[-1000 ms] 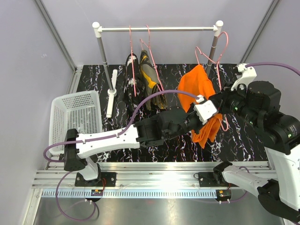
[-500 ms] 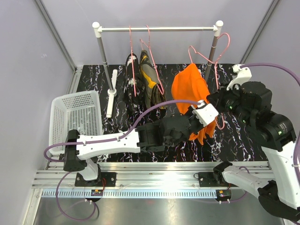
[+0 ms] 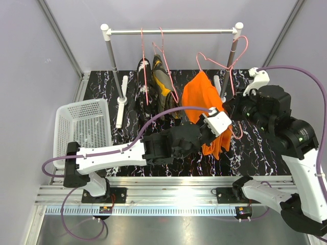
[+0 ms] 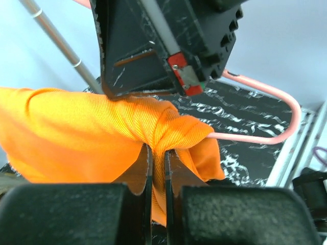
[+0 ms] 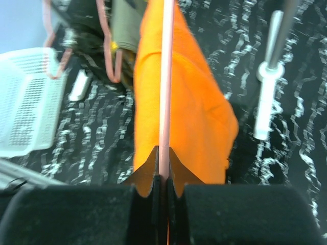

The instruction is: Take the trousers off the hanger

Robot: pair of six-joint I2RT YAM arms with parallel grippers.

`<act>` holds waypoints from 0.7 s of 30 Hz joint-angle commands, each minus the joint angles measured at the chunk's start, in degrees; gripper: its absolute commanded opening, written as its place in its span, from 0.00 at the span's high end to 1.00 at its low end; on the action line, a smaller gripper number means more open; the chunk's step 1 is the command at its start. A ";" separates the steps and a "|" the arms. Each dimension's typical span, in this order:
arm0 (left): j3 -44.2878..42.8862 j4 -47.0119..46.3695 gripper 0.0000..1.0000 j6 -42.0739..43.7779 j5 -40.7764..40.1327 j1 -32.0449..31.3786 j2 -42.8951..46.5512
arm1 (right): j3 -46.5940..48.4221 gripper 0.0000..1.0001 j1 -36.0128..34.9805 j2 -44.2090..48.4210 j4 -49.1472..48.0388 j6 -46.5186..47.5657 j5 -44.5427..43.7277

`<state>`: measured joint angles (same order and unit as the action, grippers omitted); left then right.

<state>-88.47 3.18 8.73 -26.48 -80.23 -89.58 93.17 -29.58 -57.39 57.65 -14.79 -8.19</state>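
The orange trousers (image 3: 200, 99) hang over a pink hanger (image 3: 224, 64) right of centre, its hook beside the rack's right post. My left gripper (image 3: 218, 137) is shut on a fold of the orange trousers (image 4: 76, 132), with cloth pinched between its fingers (image 4: 158, 158). My right gripper (image 3: 234, 109) is shut on the hanger's thin bar (image 5: 164, 76), which runs up from its closed tips (image 5: 162, 155) across the orange cloth (image 5: 199, 112). The dark olive trousers with a yellow-orange patch (image 3: 163, 84) and the black speckled trousers (image 3: 143, 84) hang on pink hangers from the rail (image 3: 171, 31).
A white mesh basket (image 3: 76, 127) stands at the left edge of the black marbled mat (image 3: 260, 148); it also shows in the right wrist view (image 5: 25, 97). The rack's two posts stand on white feet (image 3: 121, 102). Grey walls close in both sides.
Both grippers have moved slightly left with the orange trousers and their hanger. The hanger has tipped, its top swinging left. Both grips are unchanged.
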 commanded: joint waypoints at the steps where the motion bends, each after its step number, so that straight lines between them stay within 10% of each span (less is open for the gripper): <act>1: -1.35 -8.72 1.00 -1.08 2.04 -0.28 4.95 | 7.28 1.00 0.23 1.92 -8.51 1.08 4.29; 7: -3.55 -5.29 0.86 -1.88 5.73 -0.28 2.83 | 13.88 1.00 0.23 0.96 -7.03 1.07 7.31; 13: -4.26 -4.94 0.98 -1.70 4.95 -0.28 1.52 | 14.50 1.00 0.23 0.69 -6.76 0.81 10.11; 15: -5.57 -3.45 0.67 -1.18 5.03 -0.28 0.64 | 14.50 1.00 0.23 0.52 -6.76 0.90 10.21; 17: -6.19 -3.36 0.57 -1.17 5.65 -0.37 0.20 | 14.94 1.00 0.23 -0.09 -6.41 1.51 8.89; 21: -5.84 -1.07 0.69 -0.65 6.18 -0.37 0.11 | 16.34 1.00 0.23 -0.88 -5.01 2.30 4.42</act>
<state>-91.81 2.50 7.66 -21.02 -80.55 -89.54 104.79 -29.56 -58.94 62.61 -14.33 -0.80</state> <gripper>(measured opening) 0.321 0.056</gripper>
